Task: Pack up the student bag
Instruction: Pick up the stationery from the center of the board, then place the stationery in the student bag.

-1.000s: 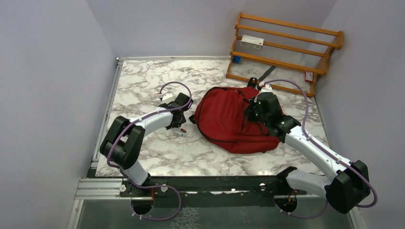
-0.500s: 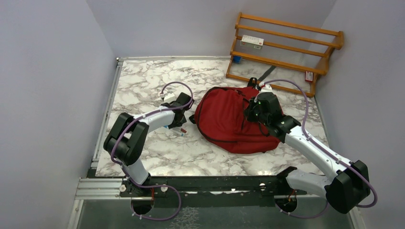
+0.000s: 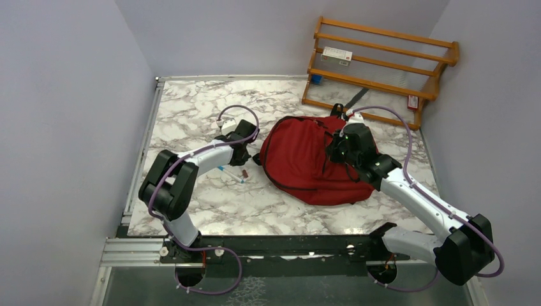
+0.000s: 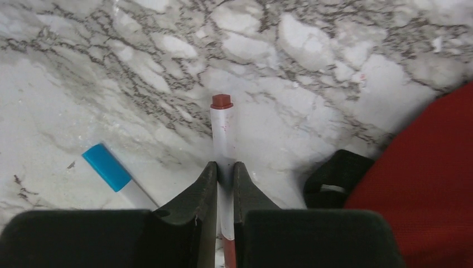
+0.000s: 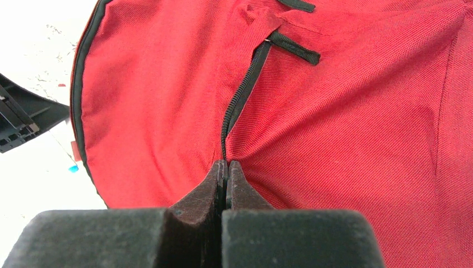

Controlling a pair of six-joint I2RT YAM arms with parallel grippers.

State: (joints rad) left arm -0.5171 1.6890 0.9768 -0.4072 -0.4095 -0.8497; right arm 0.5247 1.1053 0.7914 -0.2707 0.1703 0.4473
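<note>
The bag (image 3: 296, 164) lies flat on the right half of the desk (image 3: 191, 108), its dark-red panel up. The right end effector (image 5: 226, 170) rests on it, fingers pressed together on a fold of fabric at the lower end of the black zip (image 5: 245, 84). No open mouth shows in any view, so the bag looks to me not yet ready to take anything. Just left of the bag, beside a black strap (image 4: 334, 178), the left end effector (image 4: 225, 170) pinches a red-capped marker (image 4: 223, 128) partway along its barrel. I cannot tell whether the marker is off the desk. A blue-capped marker (image 4: 109, 167) lies close by on its left. The risks I see: the round, smooth barrel may swivel or slip in so narrow a pinch. The thin fold may pull out of the right fingers, so the zip does not part. A careless swing toward the bag may snag the strap or knock the blue-capped marker away.
</note>
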